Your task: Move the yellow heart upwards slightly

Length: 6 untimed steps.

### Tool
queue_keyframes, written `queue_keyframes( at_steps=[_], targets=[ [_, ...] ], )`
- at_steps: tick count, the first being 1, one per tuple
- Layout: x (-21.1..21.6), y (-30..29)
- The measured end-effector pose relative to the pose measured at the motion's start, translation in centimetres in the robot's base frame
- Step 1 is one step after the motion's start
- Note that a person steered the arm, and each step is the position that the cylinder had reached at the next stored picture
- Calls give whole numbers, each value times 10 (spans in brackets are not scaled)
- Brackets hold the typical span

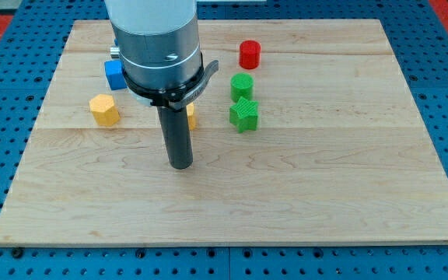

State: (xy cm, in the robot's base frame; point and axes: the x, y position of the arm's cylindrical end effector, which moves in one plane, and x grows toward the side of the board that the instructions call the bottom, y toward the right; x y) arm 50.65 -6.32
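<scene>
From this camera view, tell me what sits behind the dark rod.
A sliver of a yellow block peeks out at the rod's right edge, above my tip; the rod covers most of it, so its shape is unclear. The blue block is partly hidden by the arm body.

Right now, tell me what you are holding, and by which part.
Nothing is held: I have only a rod. My tip rests on the board, below the partly hidden yellow block, touching no block.

Single view: high front angle, looking down, whole board [302, 194] framed.
</scene>
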Motion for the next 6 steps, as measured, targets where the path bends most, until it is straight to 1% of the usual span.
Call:
queue_keyframes(
  at_steps=[3,4,5,6],
  targets=[
    [2,0],
    [5,-10],
    [-18,7],
    [-56,13]
  ],
)
